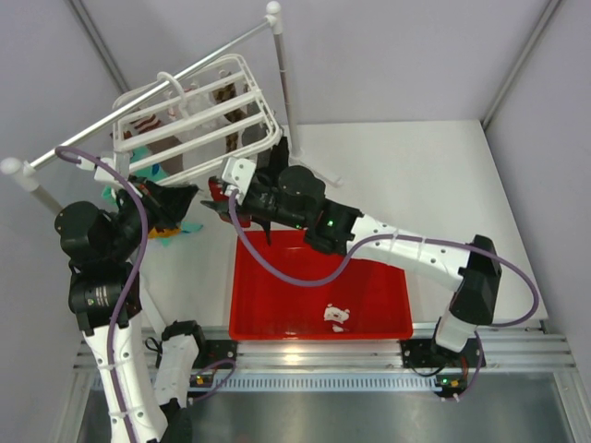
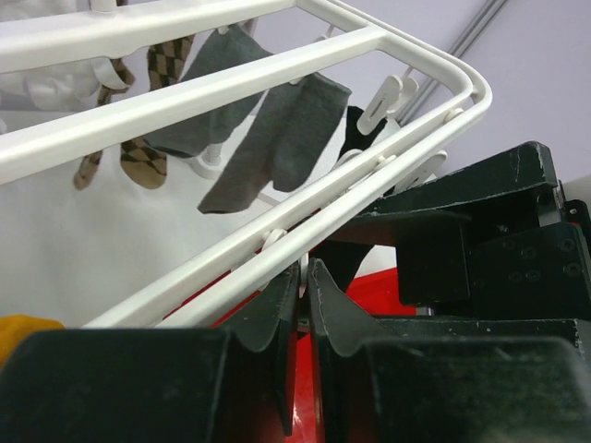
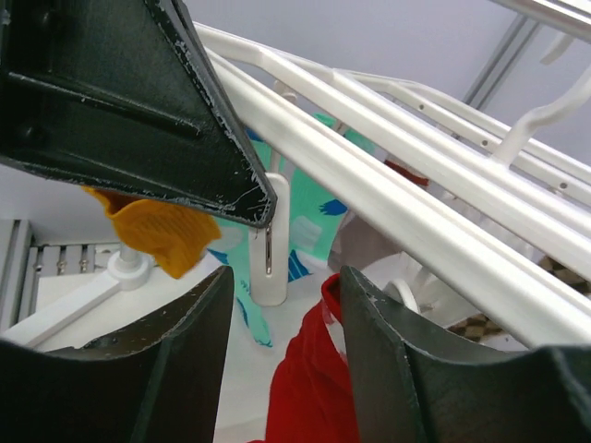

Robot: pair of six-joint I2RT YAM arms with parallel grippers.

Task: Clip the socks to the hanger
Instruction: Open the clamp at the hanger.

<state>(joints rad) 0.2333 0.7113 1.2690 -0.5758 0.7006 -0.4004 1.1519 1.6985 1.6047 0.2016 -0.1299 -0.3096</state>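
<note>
The white slatted hanger (image 1: 199,115) hangs from the rail at the back left; its bars also cross the left wrist view (image 2: 277,83) and the right wrist view (image 3: 388,198). My left gripper (image 2: 303,268) sits just under the hanger's near edge, shut on a small white clip (image 3: 270,240). My right gripper (image 3: 286,277) is right beside it with its jaws open. A dark red sock (image 3: 314,388) hangs between them against the right finger. From above, the left gripper (image 1: 187,197) and the right gripper (image 1: 222,196) almost meet. A black sock (image 2: 355,134) hangs behind the frame.
Grey socks (image 2: 277,138) and brown patterned socks (image 2: 138,157) hang from the hanger. Teal socks (image 3: 319,208) and an orange-yellow sock (image 3: 152,231) hang nearby. A red bin (image 1: 277,314) holding a small white object (image 1: 337,316) sits at the near edge. The metal rail (image 1: 138,97) stands on white-capped poles.
</note>
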